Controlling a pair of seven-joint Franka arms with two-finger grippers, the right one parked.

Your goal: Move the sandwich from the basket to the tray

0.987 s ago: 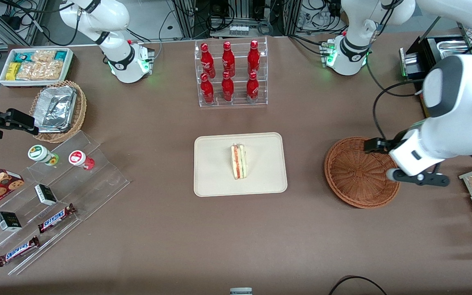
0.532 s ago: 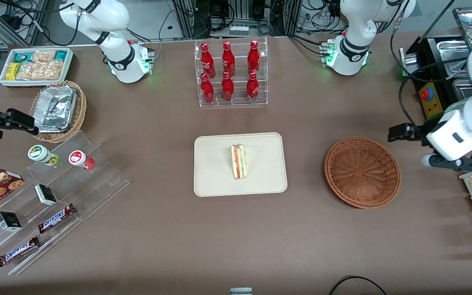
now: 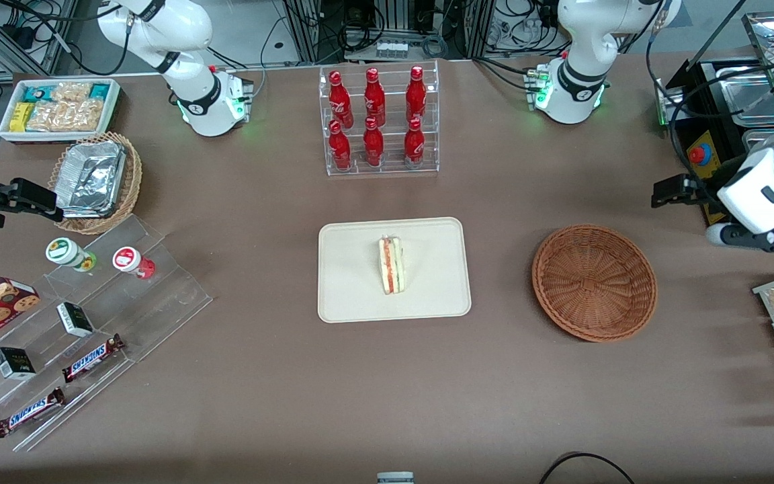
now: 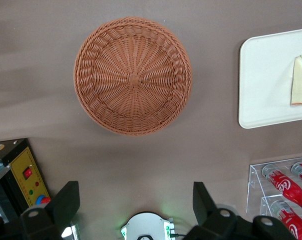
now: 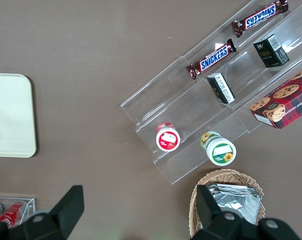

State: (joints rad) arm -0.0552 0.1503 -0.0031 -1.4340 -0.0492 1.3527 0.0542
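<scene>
- Sandwich (image 3: pixel 392 264) stands on its edge near the middle of the tray (image 3: pixel 353 296), filling layers facing up; the placing looks done.
- Basket (image 3: pixel 594 282) lies empty on the table toward the working arm's end, well apart from the tray.
- Gripper (image 4: pixel 135 205) hangs high above the table, near the basket and farther from the front camera than it, fingers spread wide and holding nothing.
- Step in hand, by judgement, is the retreat: the arm does well to stay high and clear of the basket rim and the bottle rack (image 3: pixel 379 121), leaving the sandwich untouched.
- Wrist view shows both fingers (image 4: pixel 65 202) parted and the basket's bare woven floor straight down; it catches only a corner of the tray and a slice of bread.
- Front view shows the whole tray and the sandwich's red, white and green layers, but the gripper's fingers are hard to read there.
</scene>
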